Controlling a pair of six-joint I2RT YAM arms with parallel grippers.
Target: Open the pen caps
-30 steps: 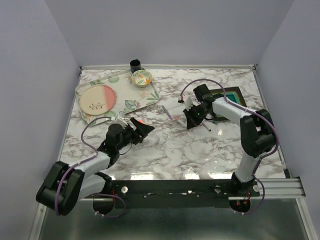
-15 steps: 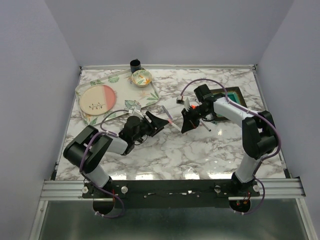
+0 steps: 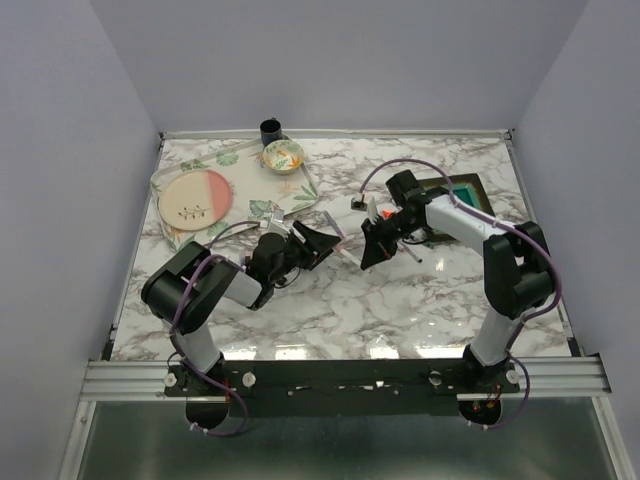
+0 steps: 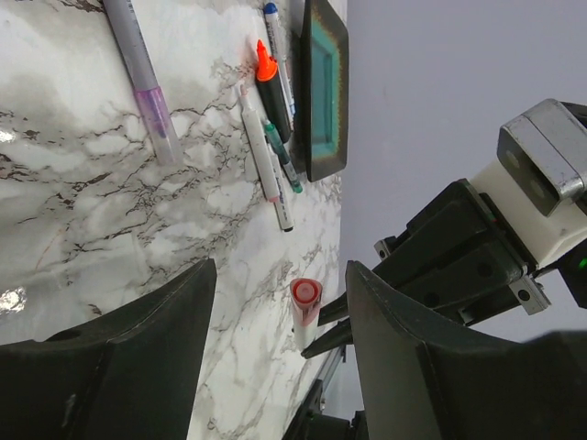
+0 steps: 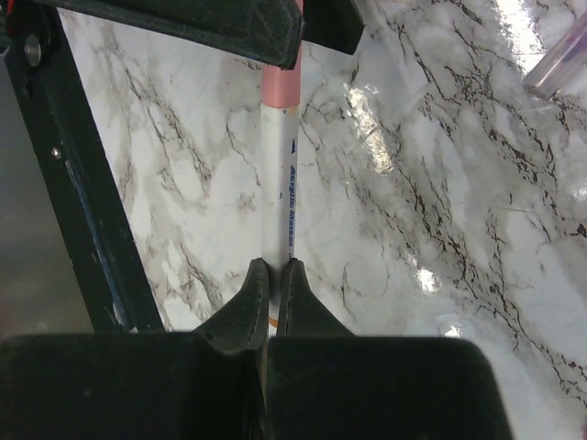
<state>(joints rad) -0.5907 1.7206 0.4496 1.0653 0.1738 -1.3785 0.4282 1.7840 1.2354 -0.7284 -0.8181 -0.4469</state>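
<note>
My right gripper [image 5: 275, 268] is shut on a white pen [image 5: 278, 183] and holds it above the marble table, pointing at the left arm. Its pink-red pen cap [image 4: 306, 298] sits between the fingers of my left gripper [image 4: 280, 275], which is open, with a gap on both sides of the cap. In the top view the left gripper [image 3: 325, 243] and right gripper [image 3: 367, 252] face each other at mid-table. More pens lie on the marble: a lilac-grey one [image 4: 147, 82], an orange-tipped highlighter [image 4: 268, 78], a white one [image 4: 261, 147], a green one [image 4: 280, 151] and a blue-capped one [image 4: 275, 37].
A dark-framed teal tray [image 3: 455, 195] lies behind the right arm. At the back left a leaf-patterned mat [image 3: 255, 205] carries a pink and cream plate [image 3: 195, 197]. A small patterned bowl [image 3: 283, 155] and a black cup [image 3: 270, 129] stand behind it.
My left arm has swung right and brought its gripper up to the capped end of the held pen, with its jaws narrowing. The right gripper has shifted slightly left, still holding the pen.
</note>
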